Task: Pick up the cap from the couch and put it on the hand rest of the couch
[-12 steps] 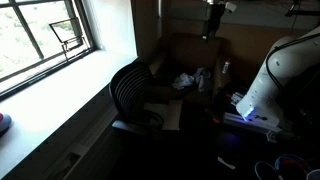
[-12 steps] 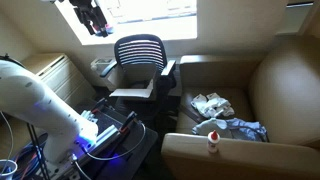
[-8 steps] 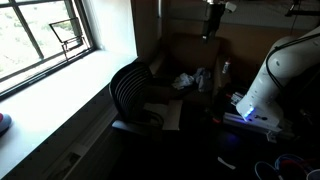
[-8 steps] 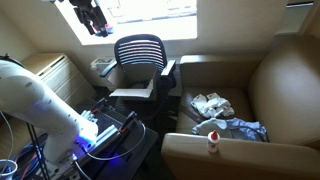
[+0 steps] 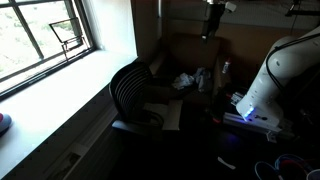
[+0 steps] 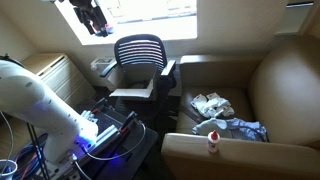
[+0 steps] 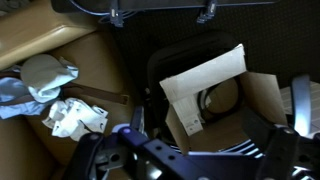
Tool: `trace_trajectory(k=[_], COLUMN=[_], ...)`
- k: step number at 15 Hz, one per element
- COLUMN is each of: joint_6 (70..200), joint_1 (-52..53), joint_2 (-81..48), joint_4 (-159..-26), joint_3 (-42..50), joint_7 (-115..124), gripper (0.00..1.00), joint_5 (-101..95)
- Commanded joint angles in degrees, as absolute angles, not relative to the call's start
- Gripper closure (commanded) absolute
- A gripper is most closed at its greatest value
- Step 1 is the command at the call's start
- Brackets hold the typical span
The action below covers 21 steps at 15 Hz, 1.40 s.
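My gripper (image 6: 92, 20) hangs high above the black ribbed chair, far from the couch (image 6: 285, 80); it also shows in an exterior view (image 5: 212, 20). In the wrist view its fingers come in from the bottom, wide apart and empty (image 7: 162, 12). A pale rounded cap (image 7: 48, 72) lies on the brown couch seat beside a crumpled white cloth (image 7: 75, 115) and a blue cloth (image 7: 12, 95). This pile shows in both exterior views (image 6: 215, 105) (image 5: 185, 80). The near hand rest (image 6: 250, 160) carries a small bottle (image 6: 212, 143).
The black ribbed chair (image 6: 138, 55) stands between me and the couch, with a cardboard box and papers (image 7: 205, 95) on its seat. The robot base with a blue light (image 6: 95, 135) and cables are below. A bright window (image 5: 40, 40) is at the side.
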<state>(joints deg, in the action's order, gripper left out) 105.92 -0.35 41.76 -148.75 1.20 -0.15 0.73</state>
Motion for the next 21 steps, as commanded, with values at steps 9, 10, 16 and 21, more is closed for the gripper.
trace_trajectory(k=[9, 10, 16, 21], joint_6=[110.87, 111.08, 109.62, 125.92], joint_1=[-15.89, -17.94, -20.59, -23.56], joint_2=[46.72, 46.41, 43.04, 37.88], joint_4=[-159.27, -160.57, -158.63, -158.77], joint_3=[11.15, 13.66, 14.2, 8.48], joint_7=[5.28, 4.83, 7.41, 20.2], gripper=[0.0, 0.0, 0.0, 0.0], joint_5=[-6.55, -6.47, -5.33, -10.93])
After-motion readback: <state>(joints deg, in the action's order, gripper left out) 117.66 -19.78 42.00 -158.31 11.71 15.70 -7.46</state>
